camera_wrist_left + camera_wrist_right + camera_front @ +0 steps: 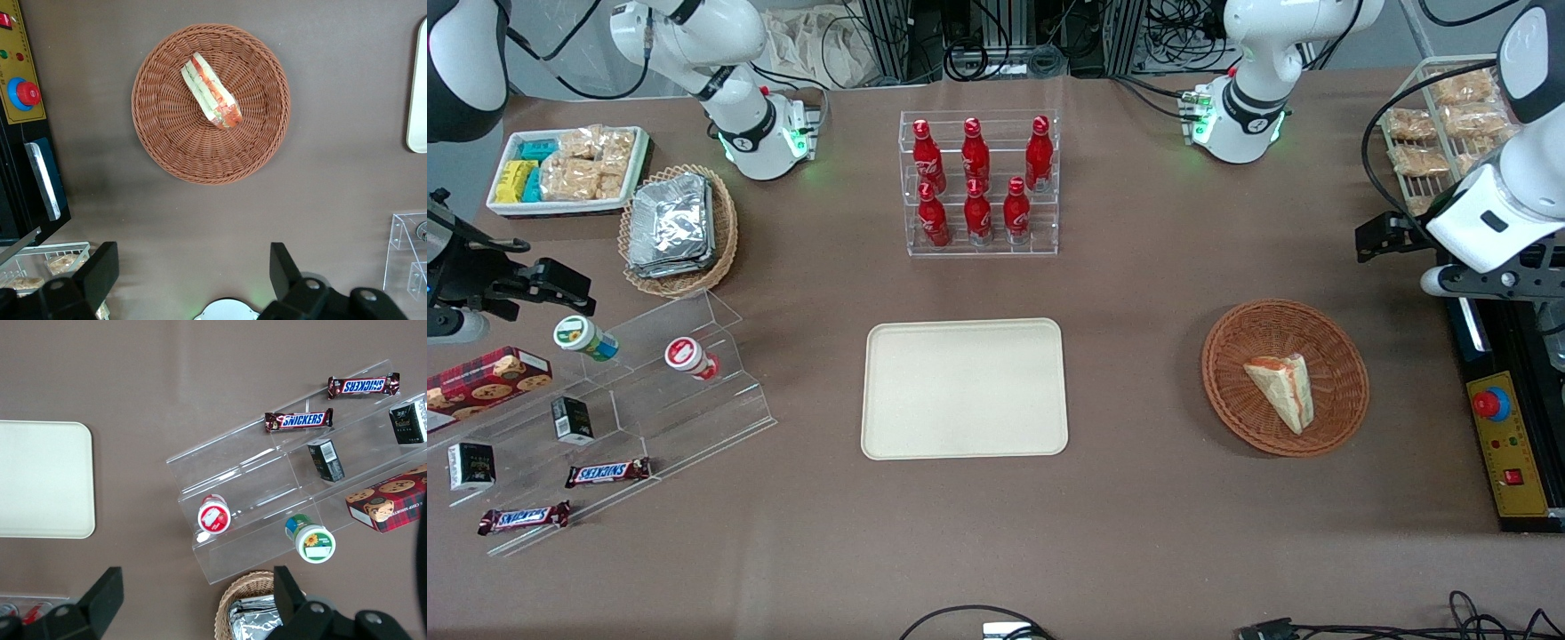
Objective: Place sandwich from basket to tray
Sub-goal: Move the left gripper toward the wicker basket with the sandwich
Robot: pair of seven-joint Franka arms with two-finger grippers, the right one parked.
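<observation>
Lying in the basket [1285,377] is the sandwich [1282,389], a wrapped wedge resting on the woven floor a little off the basket's middle, its pale bread and red-orange and green filling layers showing through the clear wrap. The basket is sitting on the brown table [1138,533], well apart from the tray [964,388], toward the working arm's end of the table. The tray is lying flat with nothing on it.

Hanging in the air above the table is the gripper [193,280], farther from the front camera than the basket and not touching it or the sandwich. Its 2 fingers [285,270] are standing spread wide apart, released, with nothing held between them in the left wrist view.

Farther from the front camera than the tray, a clear rack [980,185] is holding 6 red bottles [976,153] in 2 rows of 3. Beside the basket, at the table's edge on the working arm's end, a yellow control panel [1507,444] with a red button [1491,404] is lying. A wire rack of bagged snacks [1440,133] is sitting farther from the front camera than the basket. Toward the parked arm's end, well apart from the tray, a clear stepped stand [649,391] is carrying small goods, with 2 Snickers bars [607,472] nearest the front camera.
</observation>
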